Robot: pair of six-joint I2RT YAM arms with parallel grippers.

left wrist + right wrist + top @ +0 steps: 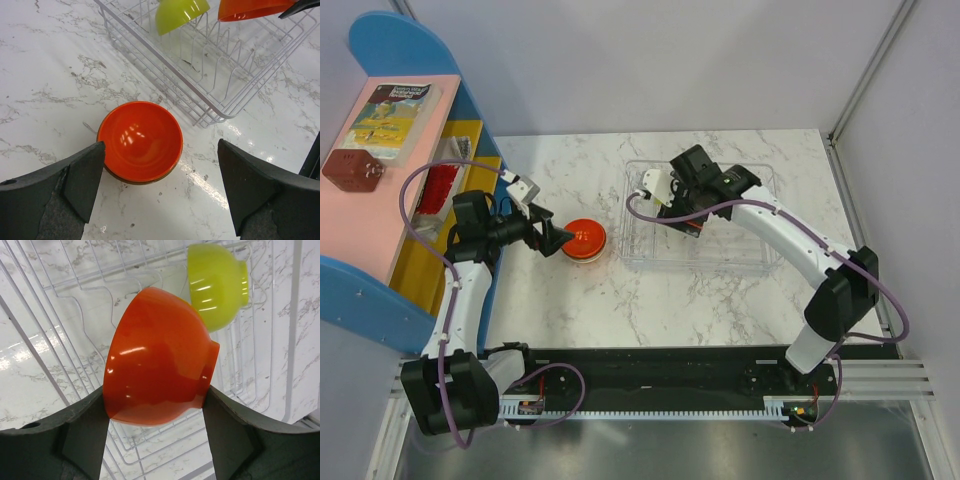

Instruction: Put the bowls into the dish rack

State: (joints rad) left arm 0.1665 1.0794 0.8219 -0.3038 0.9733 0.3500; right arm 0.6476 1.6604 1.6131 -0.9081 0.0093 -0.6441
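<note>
1. The right gripper [155,392] has its jaws closed on the held orange bowl [160,355]. They pinch its curved wall from both sides, with the bowl turned on its side above the dish rack [750,262].
2. The left gripper [161,147] has its jaws spread wide. They point toward the loose orange bowl [140,142] without gripping it. That bowl sits upright on the table [50,75], just beside the rack's near corner.
3. The lime bowl [217,285] stands on edge among the rack wires, at the upper right of the right wrist frame and close behind the held bowl.
4. Risks, as judged:
   - The rounded, glossy wall gives the right jaws little purchase, so the held bowl could rotate or slip on the way down.
   - Lowering it too near the lime bowl could knock that one off its wires.
   - If the left jaws close off-centre, the loose bowl may skid on the smooth table.
5. View differences:
   - The top view hides the held bowl and the lime bowl under the right arm, but it alone shows both arms' spacing.
   - The wrist views reveal the grip and the wires.
   - A dark edge shows under the loose bowl in the left wrist view; the top view shows a pale layer there, so another bowl seems to lie beneath.
</note>
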